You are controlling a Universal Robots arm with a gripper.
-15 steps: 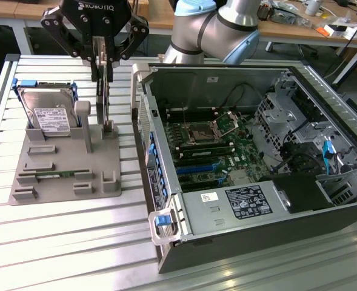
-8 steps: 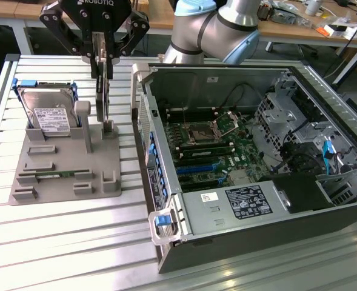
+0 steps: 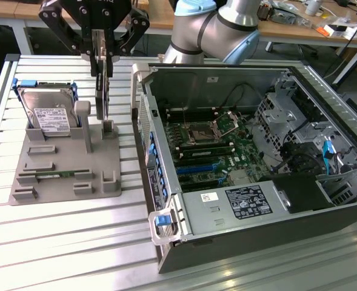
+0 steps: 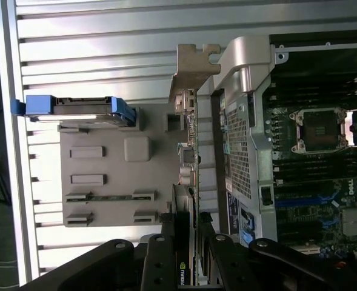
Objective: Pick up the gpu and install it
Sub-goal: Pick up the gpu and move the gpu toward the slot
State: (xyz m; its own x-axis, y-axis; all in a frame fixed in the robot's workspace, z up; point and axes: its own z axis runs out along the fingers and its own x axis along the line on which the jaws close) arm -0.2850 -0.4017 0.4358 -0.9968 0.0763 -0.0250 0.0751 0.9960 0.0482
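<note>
Slatted aluminium table [image 3: 63,242] under everything, running from near edge to far. On the exterior view's right, filling most of that half, an open computer case [image 3: 214,82], lid off, green motherboard [image 3: 214,142] bare inside with its empty processor socket uppermost. At the far edge, behind the case, the robot arm [image 3: 226,24], grey with pale blue joint caps, reaching toward the exterior view's left.

On the exterior view's left, just beside the case, a grey holder tray [image 3: 63,160] flat on the slats. At its far corner, leaning in a blue-sided cradle, a silver hard drive [image 3: 50,115] with a white label.

Above the tray's far right part, between hard drive and case, the black gripper [image 3: 102,60], pointing straight down, jaws clamped on the gpu [image 3: 104,94]. Card hanging upright and edge-on, thin and dark, apart from the case wall and outside the case. Lower edge level with the tops of the tray's posts; touching them or just clear, cannot tell. In the wrist view, silver bracket [image 4: 193,66] at the card's end away from the fingers [image 4: 166,254].

Near the tray's near edge, lying flat between small clips, a narrow green memory stick [image 3: 54,175].
</note>
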